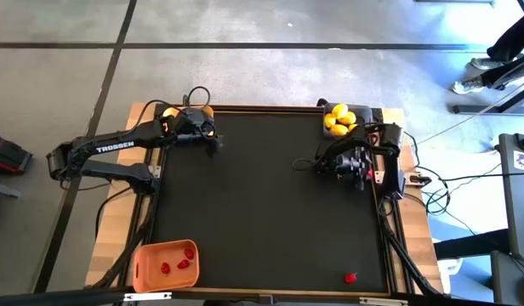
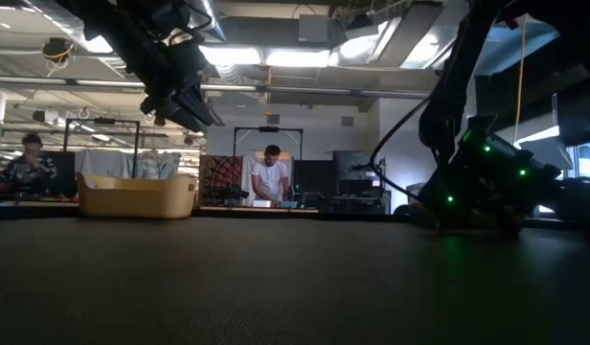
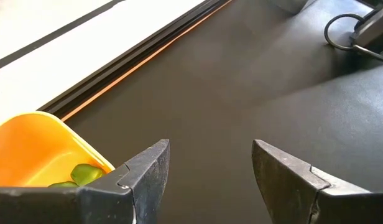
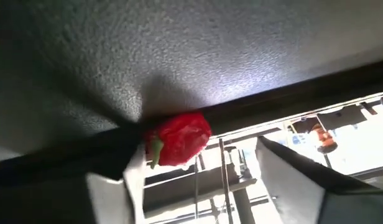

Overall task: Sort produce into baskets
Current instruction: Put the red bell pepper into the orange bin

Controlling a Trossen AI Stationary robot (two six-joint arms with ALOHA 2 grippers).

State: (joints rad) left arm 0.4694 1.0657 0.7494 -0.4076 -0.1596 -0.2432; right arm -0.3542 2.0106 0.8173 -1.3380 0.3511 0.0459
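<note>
My right gripper (image 4: 204, 155) is low over the dark mat at the table's right side (image 1: 357, 167), fingers apart. A small red piece (image 4: 178, 140) with a green stem lies on the mat against the table's raised edge strip, close by one fingertip. The dark grey basket (image 1: 368, 115) at the far right holds yellow lemons (image 1: 338, 119). My left gripper (image 3: 210, 174) hangs open above the mat beside the yellow basket (image 3: 36, 149), which holds green pieces (image 3: 83, 174). The orange basket (image 1: 164, 263) at the near left holds red pieces. My right gripper has the red piece (image 4: 160, 146) beside one fingertip (image 4: 132, 177), with the other finger well apart from it. I cannot tell whether that fingertip touches it. The piece lies on the mat.
Another red piece (image 1: 350, 277) lies on the mat near the front edge, right of centre. A black cable loop (image 1: 306, 164) lies left of my right gripper. The middle of the mat (image 1: 262, 195) is bare. People show in the room beyond the table.
</note>
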